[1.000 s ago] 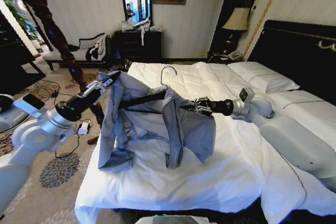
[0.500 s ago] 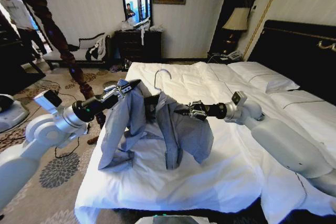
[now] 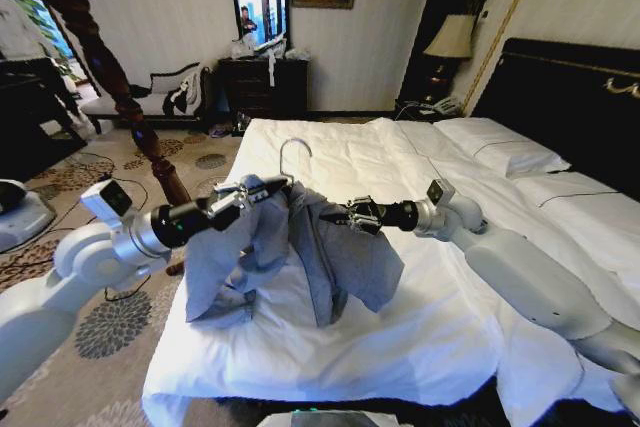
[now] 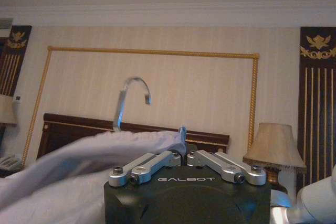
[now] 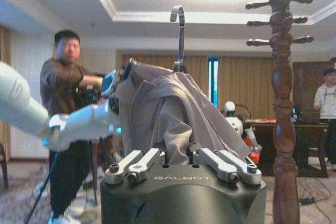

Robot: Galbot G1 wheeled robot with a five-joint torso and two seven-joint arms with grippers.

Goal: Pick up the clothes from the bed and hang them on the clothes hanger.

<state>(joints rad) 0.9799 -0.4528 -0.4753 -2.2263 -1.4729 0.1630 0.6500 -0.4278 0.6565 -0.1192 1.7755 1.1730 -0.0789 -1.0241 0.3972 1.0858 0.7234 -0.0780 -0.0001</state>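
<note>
The clothes point(image 3: 345, 257), a light grey-blue shirt, hang bunched over the clothes hanger above the white bed point(image 3: 430, 327). The hanger's silver hook point(image 3: 292, 152) stands up between my two grippers. On the left side of the shirt my left gripper point(image 3: 243, 194) is shut on its fabric point(image 4: 79, 163), and the hook point(image 4: 131, 98) rises just beyond the fingers. My right gripper point(image 3: 350, 215) is shut on the other side of the shirt point(image 5: 173, 114), with the hook point(image 5: 180, 30) above it. The shirt's lower folds rest on the duvet.
A tall dark wooden coat stand point(image 3: 110, 67) rises left of the bed and also appears as the coat stand point(image 5: 281, 103). White pillows point(image 3: 500, 152) and a black headboard point(image 3: 570, 97) lie to the right. A dresser point(image 3: 262, 82) and a chaise point(image 3: 150, 97) stand at the back wall.
The two grippers have come closer together, the left one moving right and down, the right one left. The shirt is more bunched and the hook has shifted left.
</note>
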